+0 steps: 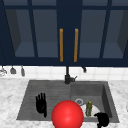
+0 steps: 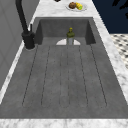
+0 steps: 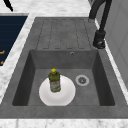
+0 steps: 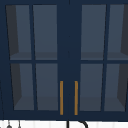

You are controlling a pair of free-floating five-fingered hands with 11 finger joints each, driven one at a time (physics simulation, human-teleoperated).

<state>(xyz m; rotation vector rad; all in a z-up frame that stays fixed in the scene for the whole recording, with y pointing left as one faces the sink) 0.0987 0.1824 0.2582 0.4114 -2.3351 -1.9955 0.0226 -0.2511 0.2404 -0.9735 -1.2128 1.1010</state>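
My left hand [image 1: 41, 103] hangs open in front of the counter, fingers straight and pointing up, holding nothing. My right hand [image 1: 102, 119] floats in front of the counter, short of the sink and the white plate [image 1: 95, 110]. On that plate, inside the basin, stands a green bottle [image 1: 89, 108] with a yellow cap, upright. The bottle [image 3: 54, 81] and plate [image 3: 66, 93] appear again in the right side view. A big red ball [image 1: 67, 114] shows between the two hands in the front view, nearer the camera than the sink.
A black faucet [image 1: 67, 75] rises behind the sink, and the drain [image 3: 82, 80] lies beside the plate. A dish of fruit [image 2: 76, 6] rests on the marble counter beyond the basin. The dark blue wall cabinet [image 4: 68, 57] has glass doors and two orange handles [image 4: 61, 97].
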